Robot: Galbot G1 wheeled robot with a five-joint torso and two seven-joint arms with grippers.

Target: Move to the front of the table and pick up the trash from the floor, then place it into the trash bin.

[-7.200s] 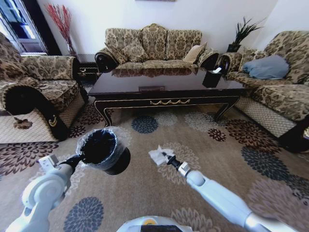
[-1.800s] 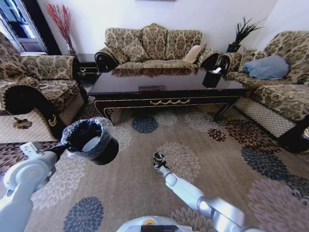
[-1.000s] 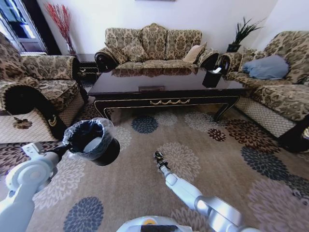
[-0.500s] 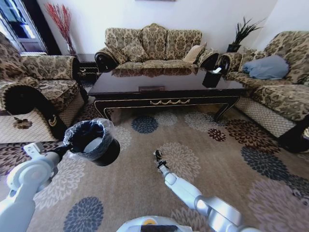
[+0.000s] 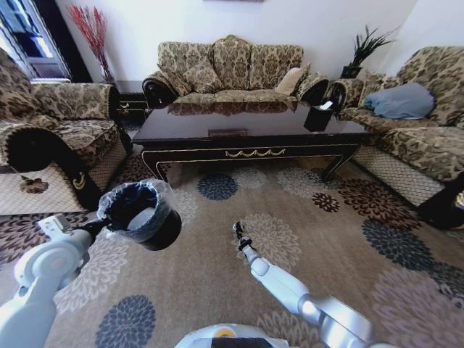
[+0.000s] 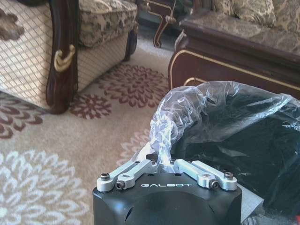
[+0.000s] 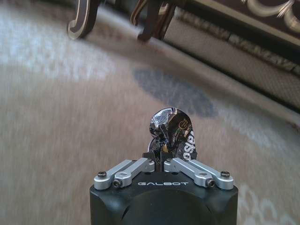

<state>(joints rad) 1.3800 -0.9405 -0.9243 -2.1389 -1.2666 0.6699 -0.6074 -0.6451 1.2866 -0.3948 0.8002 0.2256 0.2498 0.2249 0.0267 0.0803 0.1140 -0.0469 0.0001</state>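
Trash (image 7: 171,131) in right gripper (image 5: 237,233), apparently wrapper

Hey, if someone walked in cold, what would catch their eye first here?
Probably the bin, black with a plastic liner, held off the carpet by the left gripper. Next, the right gripper pinching a small dark wrapper above the carpet, with the glossy table behind.

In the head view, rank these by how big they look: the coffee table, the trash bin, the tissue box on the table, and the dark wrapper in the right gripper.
1. coffee table
2. trash bin, enlarged by nearness to the camera
3. tissue box
4. dark wrapper, pinched in the right gripper; it looks smallest
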